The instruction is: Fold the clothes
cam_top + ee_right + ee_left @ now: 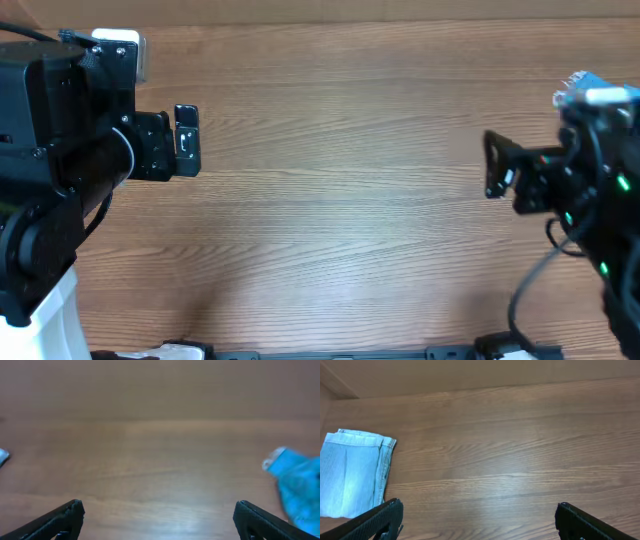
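A folded pale light-blue pair of jeans (351, 474) lies flat on the wooden table at the left of the left wrist view. A brighter medium-blue garment (298, 484) lies at the right edge of the right wrist view. A corner of it shows behind the right arm in the overhead view (583, 81). My left gripper (187, 140) hangs over bare wood at the left, open and empty; its jaws (477, 521) are wide apart. My right gripper (495, 165) hangs at the right, open and empty, its jaws (157, 516) also wide apart.
The wooden table (340, 190) stretches between the two arms. A wall or raised board borders its far edge (470, 375). A small pale object (2, 456) shows at the left edge of the right wrist view. Black fixtures line the near edge (440, 352).
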You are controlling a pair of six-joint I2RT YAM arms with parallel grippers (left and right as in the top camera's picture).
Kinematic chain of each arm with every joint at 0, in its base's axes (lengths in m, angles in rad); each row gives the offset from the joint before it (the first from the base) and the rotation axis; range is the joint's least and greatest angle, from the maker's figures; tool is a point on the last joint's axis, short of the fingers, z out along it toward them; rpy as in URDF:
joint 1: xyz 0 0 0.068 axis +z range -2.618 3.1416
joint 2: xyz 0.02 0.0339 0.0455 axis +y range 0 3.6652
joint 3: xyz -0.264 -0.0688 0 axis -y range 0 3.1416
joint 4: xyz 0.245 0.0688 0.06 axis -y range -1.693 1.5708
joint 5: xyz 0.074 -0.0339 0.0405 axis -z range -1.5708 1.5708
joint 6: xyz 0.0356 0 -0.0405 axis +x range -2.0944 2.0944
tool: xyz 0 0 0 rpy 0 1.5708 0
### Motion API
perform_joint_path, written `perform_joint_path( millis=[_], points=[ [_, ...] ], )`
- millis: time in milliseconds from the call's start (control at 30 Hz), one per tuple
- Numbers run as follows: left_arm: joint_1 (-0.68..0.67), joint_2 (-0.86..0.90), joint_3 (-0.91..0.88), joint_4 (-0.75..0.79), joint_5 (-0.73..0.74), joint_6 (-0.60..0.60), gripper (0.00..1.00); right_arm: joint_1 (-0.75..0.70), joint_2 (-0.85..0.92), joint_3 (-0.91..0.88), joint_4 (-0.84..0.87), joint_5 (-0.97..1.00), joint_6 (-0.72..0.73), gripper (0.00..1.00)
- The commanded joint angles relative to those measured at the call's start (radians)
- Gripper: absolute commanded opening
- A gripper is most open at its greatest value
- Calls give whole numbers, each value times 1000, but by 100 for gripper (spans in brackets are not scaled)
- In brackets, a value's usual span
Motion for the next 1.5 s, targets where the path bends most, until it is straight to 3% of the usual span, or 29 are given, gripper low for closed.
perform_joint_path(
  millis=[0,233,400,667,833,1000,1467],
  points=[
    [-3,5,-4,-2,-16,-10,100,-31,-112,-102,41,45,-29,100],
    [-3,5,-4,-2,-16,-10,100,-82,-394,-541,237,45,-29,100],
    [-3,5,-4,-2,-16,-10,100,-84,-568,-812,282,25,-11,100],
    [-3,5,-4,-2,-16,-10,100,-84,-818,-1180,472,-13,18,100],
    [-3,5,-4,-2,-16,-10,100,-108,-955,-1363,545,-13,125,100],
    [-3,5,-4,-2,-16,-10,100,-115,-955,-1429,619,-26,140,100],
    [-3,5,-4,-2,-16,-10,100,-114,-955,-1430,620,-26,140,100]
  ],
)
